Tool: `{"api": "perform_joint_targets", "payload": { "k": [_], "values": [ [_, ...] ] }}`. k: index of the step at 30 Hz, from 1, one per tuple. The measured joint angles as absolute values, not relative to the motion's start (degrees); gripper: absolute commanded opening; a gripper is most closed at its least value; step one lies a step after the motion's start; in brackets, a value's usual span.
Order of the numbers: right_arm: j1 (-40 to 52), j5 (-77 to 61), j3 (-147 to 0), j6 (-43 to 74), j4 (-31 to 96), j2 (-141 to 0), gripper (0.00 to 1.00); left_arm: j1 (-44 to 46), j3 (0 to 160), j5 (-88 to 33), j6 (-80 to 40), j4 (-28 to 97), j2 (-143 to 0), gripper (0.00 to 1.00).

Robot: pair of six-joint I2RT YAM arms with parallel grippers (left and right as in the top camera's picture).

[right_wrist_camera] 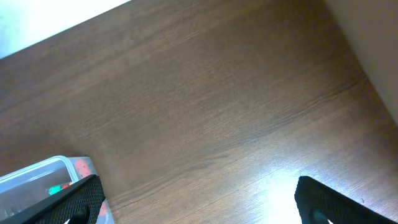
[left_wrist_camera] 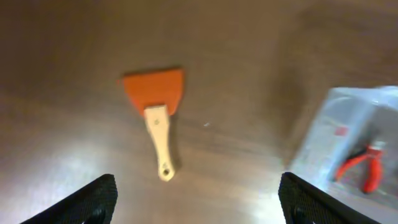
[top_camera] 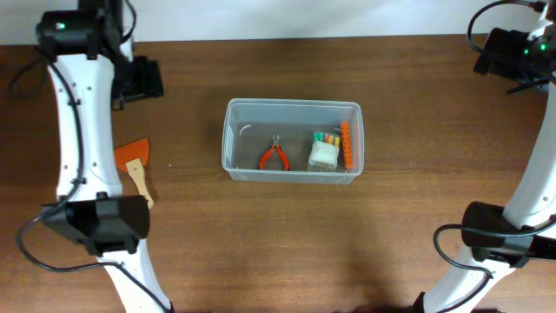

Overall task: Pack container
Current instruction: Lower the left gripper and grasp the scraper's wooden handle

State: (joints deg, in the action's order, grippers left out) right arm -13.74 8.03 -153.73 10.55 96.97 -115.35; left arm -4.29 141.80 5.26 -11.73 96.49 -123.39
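The dark wooden table (top_camera: pixel 391 235) is catching a sheen of reflected light, and a pale strip is showing beyond its far edge. The container (top_camera: pixel 293 106) is sitting at the table's middle, holding red-handled pliers (top_camera: pixel 274 157) among other items. An orange scraper (left_wrist_camera: pixel 155 106) is lying well apart on its left. The left gripper (left_wrist_camera: pixel 196 190) and right gripper (right_wrist_camera: pixel 199 186) are both hanging wide open, gripping nothing.
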Motion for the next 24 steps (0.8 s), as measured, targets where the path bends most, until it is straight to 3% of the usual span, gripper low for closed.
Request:
{"api": "perform_joint_targets", "payload": {
  "k": [8, 10, 24],
  "values": [
    [-13.74, 8.03, -153.73, 10.5, 96.95, -115.35, 0.99, -8.27, 121.12, 10.83, -15.94, 89.25, -123.39, 0.87],
    [-13.74, 8.03, -153.73, 10.5, 96.95, -115.33, 0.99, -8.58, 116.29, 11.16, -16.19, 85.93, -123.39, 0.92],
    [-13.74, 8.03, -153.73, 10.5, 96.97, -115.33, 0.99, -10.7, 95.92, 6.85, -13.58, 69.52, -123.39, 0.92]
  ]
}}
